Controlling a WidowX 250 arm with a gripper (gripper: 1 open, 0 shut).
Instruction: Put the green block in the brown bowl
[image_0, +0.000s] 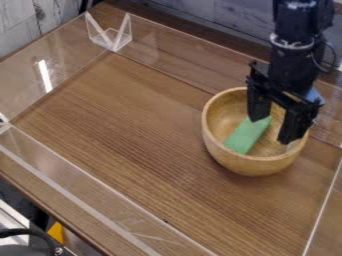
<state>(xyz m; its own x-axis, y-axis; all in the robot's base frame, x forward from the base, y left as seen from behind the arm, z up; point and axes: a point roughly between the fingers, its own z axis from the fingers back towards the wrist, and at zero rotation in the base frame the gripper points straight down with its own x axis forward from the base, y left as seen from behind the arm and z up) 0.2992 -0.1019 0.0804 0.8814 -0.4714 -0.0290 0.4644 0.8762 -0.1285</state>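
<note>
Green block (249, 137) lies inside brown bowl (254, 150), long axis running diagonally.

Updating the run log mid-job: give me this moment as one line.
gripper: open, over bowl | green block: released, lying tilted inside brown bowl | task: placement looks done

One round light-brown wooden bowl (254, 135), one bright green flat rectangular block (249, 137), one black tool (277, 113), one clear plastic stand (108, 31), one wooden counter (120, 120).
</note>
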